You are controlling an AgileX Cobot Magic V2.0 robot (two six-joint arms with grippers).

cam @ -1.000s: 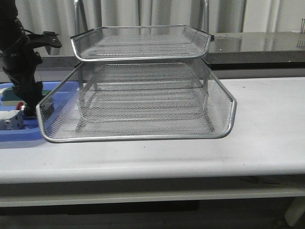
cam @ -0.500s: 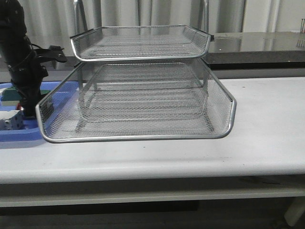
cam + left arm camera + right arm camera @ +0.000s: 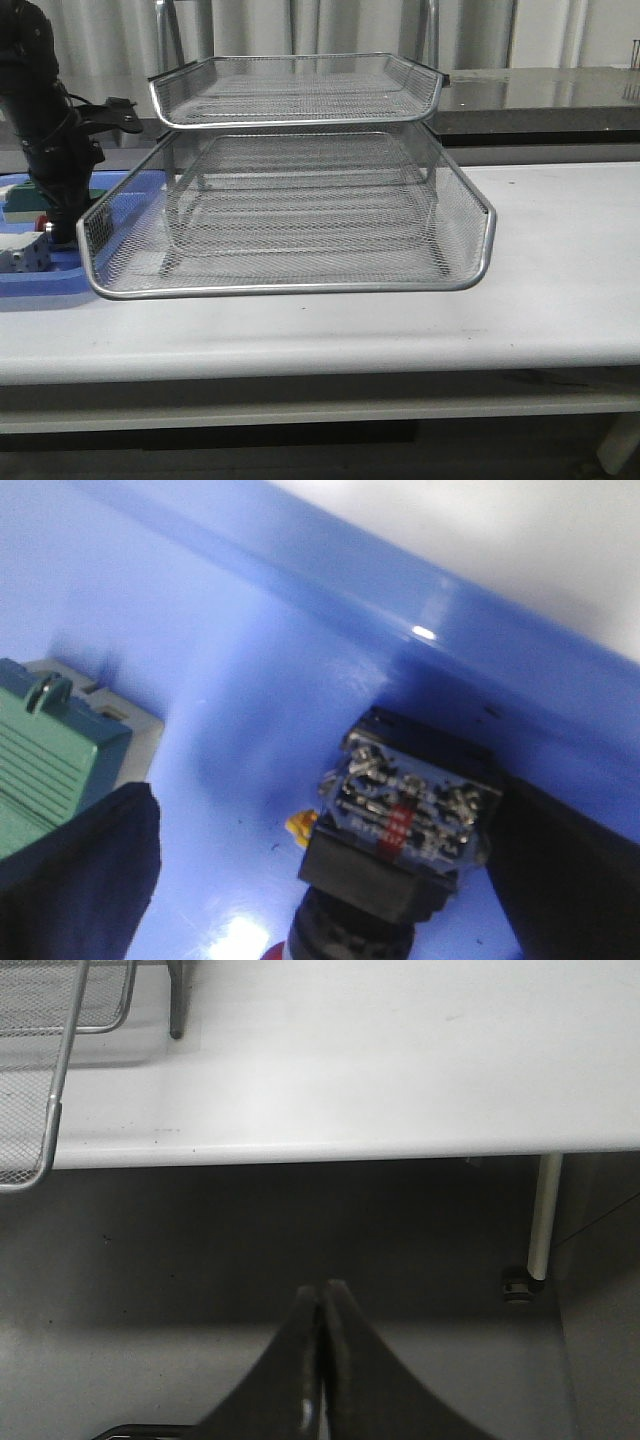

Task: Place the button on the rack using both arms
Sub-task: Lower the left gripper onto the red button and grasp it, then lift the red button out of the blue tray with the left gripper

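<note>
Down in the blue tray at about nine o'clock from the rack, the button lies between the left pincer's spread fingers, which sit either side of it without closing. A green block rests nearby in the same tray. The left arm reaches steeply down beside the rack. Off the white surface's front edge, the right pincer hangs with fingers pressed together, holding nothing.
</note>
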